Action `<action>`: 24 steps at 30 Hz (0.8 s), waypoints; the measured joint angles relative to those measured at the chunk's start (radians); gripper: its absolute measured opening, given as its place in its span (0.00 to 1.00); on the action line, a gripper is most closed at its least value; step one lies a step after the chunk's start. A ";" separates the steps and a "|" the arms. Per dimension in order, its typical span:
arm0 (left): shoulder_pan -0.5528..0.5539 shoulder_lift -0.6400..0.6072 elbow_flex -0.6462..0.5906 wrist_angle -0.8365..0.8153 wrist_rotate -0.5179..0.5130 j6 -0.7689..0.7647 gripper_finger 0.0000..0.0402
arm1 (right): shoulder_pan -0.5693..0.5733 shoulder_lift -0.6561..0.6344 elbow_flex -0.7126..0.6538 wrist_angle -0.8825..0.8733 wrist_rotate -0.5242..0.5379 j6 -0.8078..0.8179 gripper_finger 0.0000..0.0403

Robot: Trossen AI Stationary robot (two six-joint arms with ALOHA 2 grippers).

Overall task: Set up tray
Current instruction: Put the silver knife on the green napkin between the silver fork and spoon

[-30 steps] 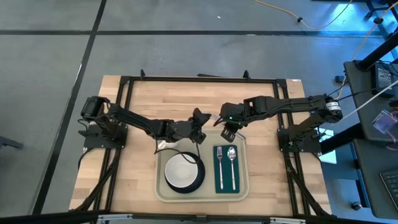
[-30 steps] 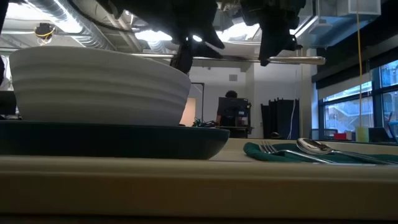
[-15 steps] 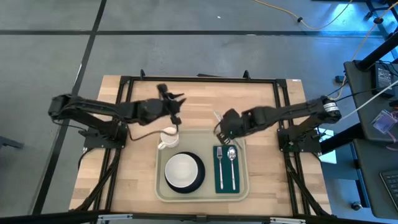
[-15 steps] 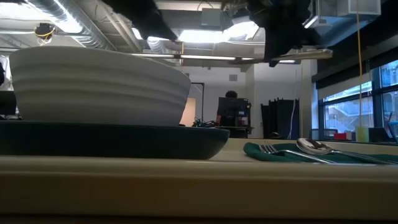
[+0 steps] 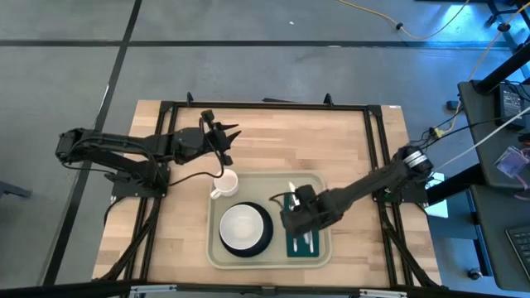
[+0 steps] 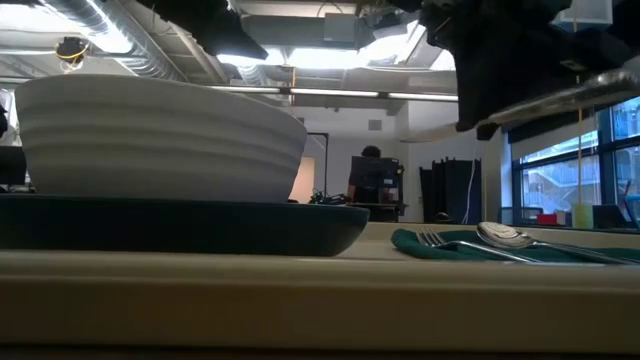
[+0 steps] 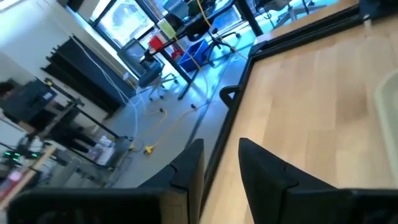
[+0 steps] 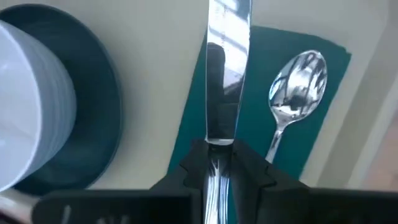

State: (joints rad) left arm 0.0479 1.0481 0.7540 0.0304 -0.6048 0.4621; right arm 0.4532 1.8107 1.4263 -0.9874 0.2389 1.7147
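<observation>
The pale beige tray (image 5: 217,252) lies at the table's near middle. On it rest a dark plate (image 5: 263,240) carrying a white bowl (image 5: 241,226), a white mug (image 5: 224,183) at its far left corner, and a green napkin (image 5: 291,246) under a fork (image 6: 470,246) and a spoon (image 8: 297,86). My right gripper (image 5: 295,213) hangs over the napkin, shut on a knife (image 8: 227,62). My left gripper (image 5: 220,132) is open above bare wood beyond the mug, touching nothing. My right gripper pinches the knife between its two fingers (image 8: 249,163), at the end of the blade toward the handle (image 8: 219,144). The blade sticks out crosswise to the fingers, pointing toward the table's far edge (image 5: 291,190). The knife is lifted clear above the napkin, slanted in the low view (image 6: 570,95).
A black frame (image 5: 265,105) runs around the wooden tabletop. Bare wood (image 5: 331,141) lies beyond the tray and to both its sides. Cables and a desk (image 5: 497,99) stand past the table's right edge. A person (image 6: 372,170) shows far off in the room.
My left gripper has drawn back from the tray's far edge toward the table's far left. My right gripper, keeping the knife, has travelled from the tray's far edge toward the near edge and now hangs over the napkin; the knife has tipped to a slant.
</observation>
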 joint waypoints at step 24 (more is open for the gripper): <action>-0.001 0.000 0.000 -0.079 0.110 0.022 0.23 | 0.064 0.217 0.151 -0.145 -0.077 0.322 0.10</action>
State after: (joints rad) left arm 0.0467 1.0484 0.7540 -0.0491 -0.4946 0.4843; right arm 0.5171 2.0277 1.5768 -1.1328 0.1617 2.0369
